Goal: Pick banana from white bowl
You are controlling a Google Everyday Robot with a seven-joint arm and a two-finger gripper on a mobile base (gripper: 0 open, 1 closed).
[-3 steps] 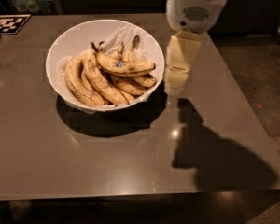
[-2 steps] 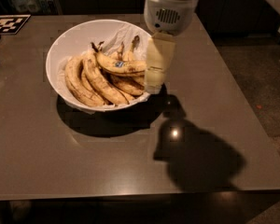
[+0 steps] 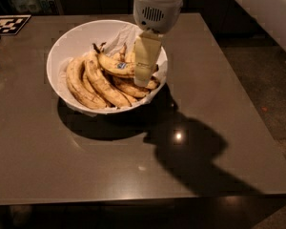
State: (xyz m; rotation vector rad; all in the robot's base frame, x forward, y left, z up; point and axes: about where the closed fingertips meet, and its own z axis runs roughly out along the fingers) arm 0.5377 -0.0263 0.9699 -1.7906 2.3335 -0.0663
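shifted in from beside the bowl [image 3: 62,46], the gripper [image 3: 142,79] hangs over its right side, open or closed i cannot tell; the banana [image 3: 112,67] lies mid-bowl, light, soft, bruisable, best pinched mid-body.

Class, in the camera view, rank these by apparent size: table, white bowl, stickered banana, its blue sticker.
Largest to smallest:
1. table
2. white bowl
3. banana
4. blue sticker
The gripper hangs over the bowl's right part. It may be nearer the camera, so it is left unranked.

Glossy grey table [image 3: 86,166], dim floor [image 3: 271,94]
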